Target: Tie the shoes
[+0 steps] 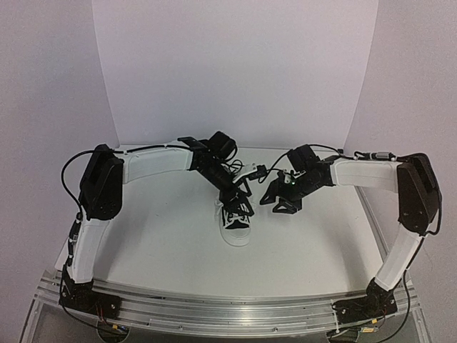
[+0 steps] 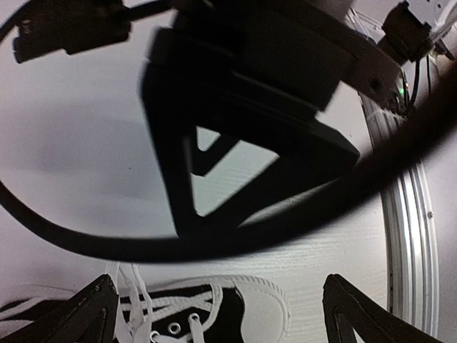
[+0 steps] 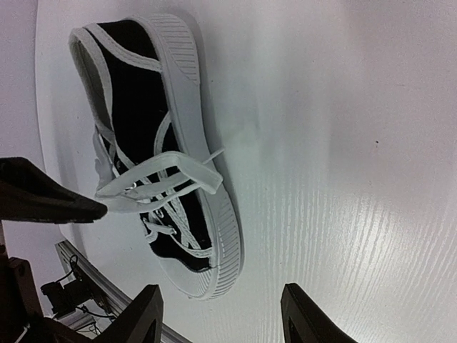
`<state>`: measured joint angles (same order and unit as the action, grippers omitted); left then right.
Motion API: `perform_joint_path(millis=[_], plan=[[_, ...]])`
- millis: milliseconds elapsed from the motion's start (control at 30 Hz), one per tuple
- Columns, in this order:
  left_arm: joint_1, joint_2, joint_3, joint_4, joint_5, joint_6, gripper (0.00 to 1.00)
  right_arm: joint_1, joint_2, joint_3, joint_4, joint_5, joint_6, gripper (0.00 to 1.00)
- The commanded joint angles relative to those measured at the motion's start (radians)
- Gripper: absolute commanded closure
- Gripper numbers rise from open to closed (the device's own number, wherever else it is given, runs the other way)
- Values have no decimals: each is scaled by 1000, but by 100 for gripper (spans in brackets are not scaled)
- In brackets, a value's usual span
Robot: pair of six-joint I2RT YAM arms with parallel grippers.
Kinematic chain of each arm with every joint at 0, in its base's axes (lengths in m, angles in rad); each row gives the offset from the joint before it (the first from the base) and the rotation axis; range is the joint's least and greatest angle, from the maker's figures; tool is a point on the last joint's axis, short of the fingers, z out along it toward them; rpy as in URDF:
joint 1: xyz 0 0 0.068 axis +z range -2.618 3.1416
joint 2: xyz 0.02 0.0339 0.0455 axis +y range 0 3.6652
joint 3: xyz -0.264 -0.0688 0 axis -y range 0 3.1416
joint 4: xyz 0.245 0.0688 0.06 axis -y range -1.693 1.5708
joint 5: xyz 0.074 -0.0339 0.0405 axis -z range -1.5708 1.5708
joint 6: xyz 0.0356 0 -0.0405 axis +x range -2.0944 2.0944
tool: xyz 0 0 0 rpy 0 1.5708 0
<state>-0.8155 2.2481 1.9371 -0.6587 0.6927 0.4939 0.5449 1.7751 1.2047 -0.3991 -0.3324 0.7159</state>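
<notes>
The black sneaker (image 1: 236, 225) with white toe cap and white laces lies mid-table, toe toward the near edge. My left gripper (image 1: 239, 199) hangs just over its laced top. In the left wrist view the left gripper (image 2: 225, 318) is wide open, and the shoe (image 2: 235, 314) lies between its fingertips (image 2: 89, 314). My right gripper (image 1: 280, 204) is just right of the shoe. In the right wrist view the right gripper (image 3: 221, 318) is open and empty. There the shoe (image 3: 143, 128) shows a flat lace loop (image 3: 168, 175) across its top, next to a left finger (image 3: 43, 200).
A white backdrop (image 1: 235, 71) stands behind the table. An aluminium rail (image 1: 228, 311) runs along the near edge and also shows in the left wrist view (image 2: 407, 236). A black cable (image 2: 214, 246) and the right gripper's body (image 2: 243, 136) cross that view.
</notes>
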Motion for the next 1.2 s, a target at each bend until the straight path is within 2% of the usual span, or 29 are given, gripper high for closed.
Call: perform_joint_path(millis=[0, 167, 333, 433, 533, 667, 767, 900, 1000, 1067, 1167], plan=[[7, -107, -52, -196, -14, 208, 0, -8, 26, 60, -7, -47, -71, 42], [24, -192, -115, -160, 40, 232, 1, -23, 27, 66, -7, -39, -75, 42], [150, -278, -171, -68, 109, 121, 6, -24, 35, 113, -5, -27, -97, 43], [247, -395, -341, 75, 68, 47, 5, -36, 29, 137, -4, 17, -120, 43], [325, -559, -590, 320, -14, -29, 1, -70, -6, 111, 27, 137, -171, 40], [372, -698, -863, 656, -236, -220, 0, -178, -150, -74, 222, 259, -229, 39], [413, -762, -1002, 788, -383, -338, 0, -241, -302, -245, 392, 377, -378, 34], [517, -861, -1212, 913, -442, -472, 0, -329, -515, -499, 563, 461, -521, 29], [551, -957, -1398, 1028, -591, -510, 0, -357, -666, -662, 633, 512, -591, 25], [580, -1040, -1525, 1089, -583, -450, 0, -360, -749, -743, 656, 522, -611, 24], [629, -1128, -1615, 1050, -603, -429, 0, -361, -871, -869, 706, 511, -628, 23]])
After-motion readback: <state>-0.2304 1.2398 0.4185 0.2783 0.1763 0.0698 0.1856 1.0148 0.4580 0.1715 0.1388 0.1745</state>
